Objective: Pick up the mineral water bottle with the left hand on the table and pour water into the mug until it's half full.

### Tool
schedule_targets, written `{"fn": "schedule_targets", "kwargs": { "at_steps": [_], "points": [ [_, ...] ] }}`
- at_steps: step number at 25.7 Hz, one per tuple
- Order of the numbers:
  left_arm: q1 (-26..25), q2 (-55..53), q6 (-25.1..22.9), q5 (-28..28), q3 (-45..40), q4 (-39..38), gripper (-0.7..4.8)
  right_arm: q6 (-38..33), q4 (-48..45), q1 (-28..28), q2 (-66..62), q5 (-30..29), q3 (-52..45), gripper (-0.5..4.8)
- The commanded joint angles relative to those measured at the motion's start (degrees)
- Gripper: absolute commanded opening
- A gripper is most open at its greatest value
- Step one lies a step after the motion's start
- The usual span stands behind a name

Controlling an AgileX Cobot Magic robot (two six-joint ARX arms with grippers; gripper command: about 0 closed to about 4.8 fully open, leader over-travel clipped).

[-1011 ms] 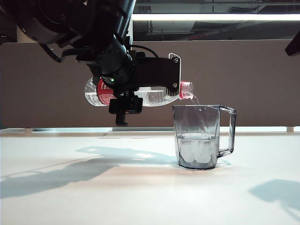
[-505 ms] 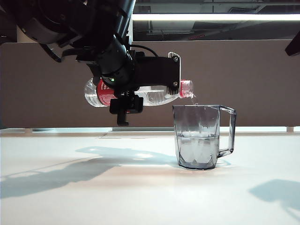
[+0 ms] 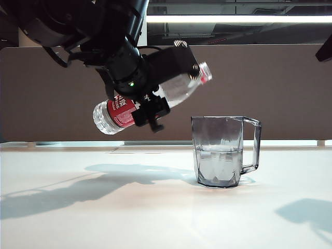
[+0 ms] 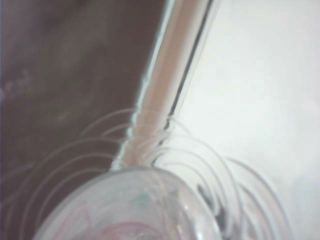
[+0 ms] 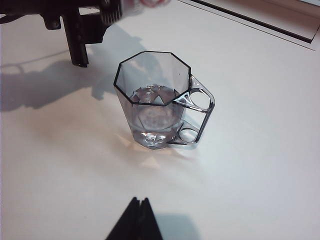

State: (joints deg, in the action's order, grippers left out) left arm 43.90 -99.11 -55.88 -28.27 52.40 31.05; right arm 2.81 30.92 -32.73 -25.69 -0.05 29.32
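The left gripper (image 3: 155, 96) hangs in the air above the table (image 3: 104, 207), up and to the left of the mug (image 3: 220, 150) in the exterior view, and it is clamped on the bottle (image 3: 150, 101) around the middle. The bottle lies tilted, its red-ringed neck raised toward the mug side and its base lower on the far side from the mug; the neck sits above and just left of the mug's rim, not touching it. No stream shows between neck and mug. The lower part of the left wrist view is filled by the blurred clear ribs of the bottle (image 4: 135, 200) close to the lens.

The mug stands upright on the table, right of the table's middle in the exterior view, its handle turned away from the bottle. Water fills it to about half its height. In the right wrist view the mug (image 5: 155, 100) is seen from above.

The right gripper (image 5: 136, 220) shows only as a dark tip over the table near the mug; its jaws are together.
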Motion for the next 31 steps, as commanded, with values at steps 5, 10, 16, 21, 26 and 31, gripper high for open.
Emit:
{"fn": "schedule_targets", "kwargs": {
  "at_steps": [5,10,16,21,26,31],
  "points": [
    [-2.03,3.76,20.65,1.66,0.39,1.75,2.68,0.22,-1.09,-0.04,0.11,-0.09,0.15,-0.05],
    [-4.39,6.05,32.04,2.95,0.37,-0.48,2.68,0.22,-1.09,-0.04,0.11,-0.09,0.15,-0.05],
    [-8.96,9.81,42.71,19.04,0.20,-5.18,2.68,0.22,-1.11,-0.04,0.11,-0.09,0.15,-0.05],
    [-11.28,10.86,46.93,26.25,0.04,-5.73,2.68,0.22,-1.09,-0.04,0.11,-0.09,0.15,-0.05],
    [-12.92,11.23,50.64,26.99,-0.31,-5.57,2.68,0.22,-1.09,-0.04,0.11,-0.09,0.15,-0.05],
    [-13.46,11.26,53.16,26.91,-3.39,-0.61,2.68,0.22,-1.07,-0.04,0.11,-0.09,0.15,-0.05]
  ]
}}
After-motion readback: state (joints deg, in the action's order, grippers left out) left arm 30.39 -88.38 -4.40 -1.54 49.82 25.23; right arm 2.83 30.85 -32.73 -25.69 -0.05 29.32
